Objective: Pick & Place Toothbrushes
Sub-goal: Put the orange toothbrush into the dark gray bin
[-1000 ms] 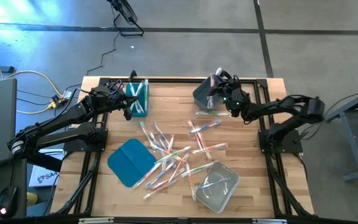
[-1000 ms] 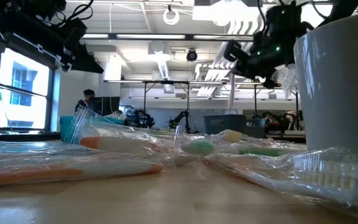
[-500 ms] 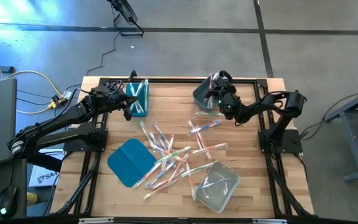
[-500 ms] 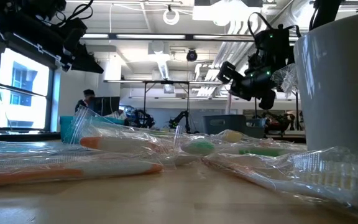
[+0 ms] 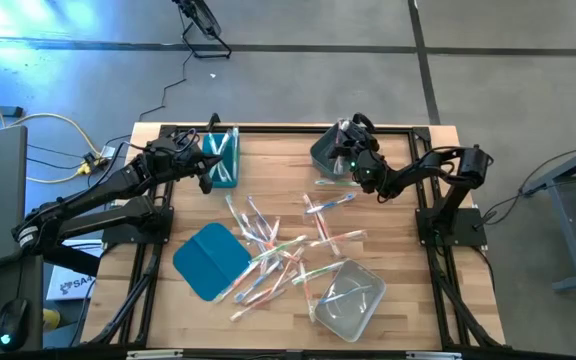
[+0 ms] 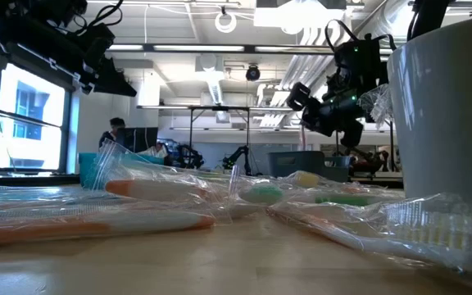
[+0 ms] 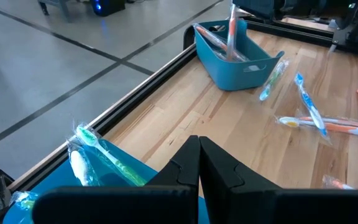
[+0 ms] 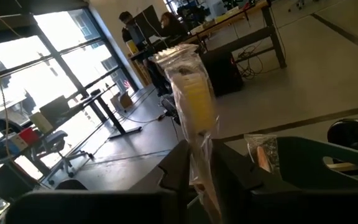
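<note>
Hovering over the grey bin (image 5: 328, 152) at the table's far edge, the right gripper (image 5: 350, 160) pinches a wrapped toothbrush (image 8: 194, 106) upright for dropping in, while the left gripper (image 5: 206, 165), fingers shut and empty, waits by the teal bin (image 5: 223, 156).

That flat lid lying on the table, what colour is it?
Teal blue, plain with no pattern. The flat lid shows best in the high view.
</note>
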You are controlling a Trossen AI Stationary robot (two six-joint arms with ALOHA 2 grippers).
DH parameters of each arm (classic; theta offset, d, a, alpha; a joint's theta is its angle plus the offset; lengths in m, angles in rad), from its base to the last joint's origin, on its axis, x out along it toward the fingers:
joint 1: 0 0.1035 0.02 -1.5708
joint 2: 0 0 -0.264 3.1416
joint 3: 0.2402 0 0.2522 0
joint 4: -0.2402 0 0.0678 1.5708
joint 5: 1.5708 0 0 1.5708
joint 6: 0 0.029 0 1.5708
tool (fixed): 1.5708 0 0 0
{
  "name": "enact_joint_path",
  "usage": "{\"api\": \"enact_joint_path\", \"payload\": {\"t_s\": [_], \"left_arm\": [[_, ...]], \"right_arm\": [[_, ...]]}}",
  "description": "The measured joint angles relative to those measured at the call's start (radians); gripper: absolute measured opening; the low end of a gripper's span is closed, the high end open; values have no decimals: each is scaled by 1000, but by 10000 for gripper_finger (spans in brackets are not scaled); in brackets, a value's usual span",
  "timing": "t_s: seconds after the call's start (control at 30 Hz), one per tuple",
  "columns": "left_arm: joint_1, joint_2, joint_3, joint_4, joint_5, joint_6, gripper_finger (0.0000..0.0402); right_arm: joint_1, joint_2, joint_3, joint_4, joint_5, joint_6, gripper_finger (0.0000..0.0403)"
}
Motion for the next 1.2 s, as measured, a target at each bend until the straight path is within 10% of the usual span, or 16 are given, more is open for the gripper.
{"api": "enact_joint_path", "payload": {"t_s": [0.43,1.2], "left_arm": [[0,0,0,0,0,0,1],[0,0,0,0,-1,0,1]], "right_arm": [[0,-4,0,-18,54,-25,149],[-67,-6,0,262,98,-517,115]]}}
